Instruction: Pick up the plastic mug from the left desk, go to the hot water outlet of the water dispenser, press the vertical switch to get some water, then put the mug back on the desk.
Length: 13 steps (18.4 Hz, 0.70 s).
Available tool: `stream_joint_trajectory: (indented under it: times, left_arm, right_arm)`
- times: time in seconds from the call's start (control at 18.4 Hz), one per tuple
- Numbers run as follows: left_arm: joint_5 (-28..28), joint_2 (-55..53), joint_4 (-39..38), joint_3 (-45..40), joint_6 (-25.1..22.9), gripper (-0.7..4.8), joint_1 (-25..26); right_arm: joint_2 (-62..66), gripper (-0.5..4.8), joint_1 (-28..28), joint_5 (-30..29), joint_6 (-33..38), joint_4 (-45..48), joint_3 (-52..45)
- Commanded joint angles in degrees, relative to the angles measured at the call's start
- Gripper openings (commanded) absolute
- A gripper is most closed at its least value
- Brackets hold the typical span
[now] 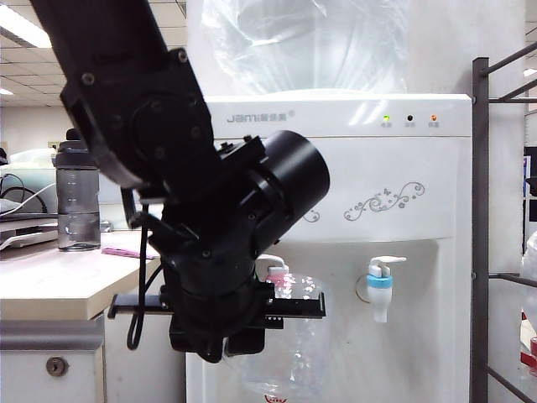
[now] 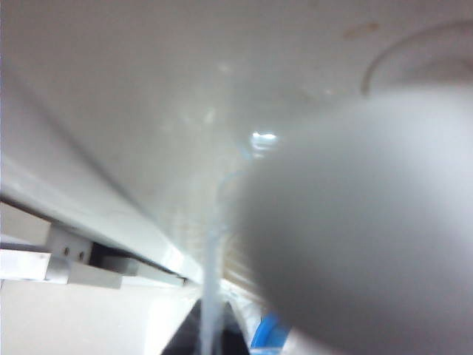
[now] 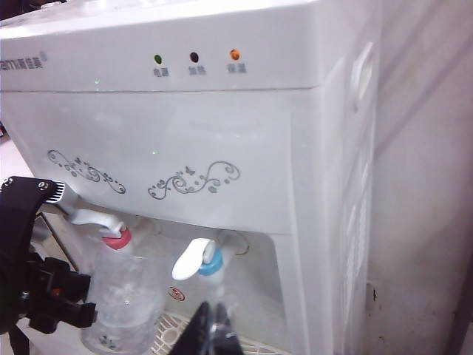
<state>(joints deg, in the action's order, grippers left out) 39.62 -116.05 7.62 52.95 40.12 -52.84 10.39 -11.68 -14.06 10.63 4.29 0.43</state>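
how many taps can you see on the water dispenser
2. The red-collared hot water outlet sits above the plastic mug; the blue-collared tap is beside it. None seem hidden.

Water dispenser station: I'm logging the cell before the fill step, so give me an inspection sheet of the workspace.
Surface: left desk, pale top, white front with keyhole.
Job's things: plastic mug held under the hot water outlet of the water dispenser; the vertical switch sits just above its rim.
Clutter: grey bottle and a pink item on the desk.
Grippers: left pincer shut on the mug; right pincer, dark tips in front of the blue tap, shut.
Cables: black cable looping off the left arm.
Surroundings: metal rack right of the dispenser.
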Motion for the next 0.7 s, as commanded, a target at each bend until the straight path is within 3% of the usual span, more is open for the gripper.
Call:
stream_joint_trajectory:
  times: [0.05,0.27,0.49,0.7]
  left_arm:
    - [-3.4,2.1,-5.8,0.5,0.5,-0.05,-0.7]
    - [-7.9,4.9,-12.0,0.5,0.2,-0.05,-1.1]
    - [-15.0,9.1,-24.9,0.5,0.2,-0.05,-1.4]
    - [-16.9,12.4,-30.7,0.5,-1.0,-0.05,-1.4]
  right_arm:
    - [0.0,-0.01,0.0,0.1,-0.2,0.6,0.0]
    - [0.0,-0.01,0.0,0.1,-0.2,0.6,0.0]
    - [0.0,-0.01,0.0,0.1,-0.2,0.6,0.0]
    - [0.0,-0.01,0.0,0.1,-0.2,0.6,0.0]
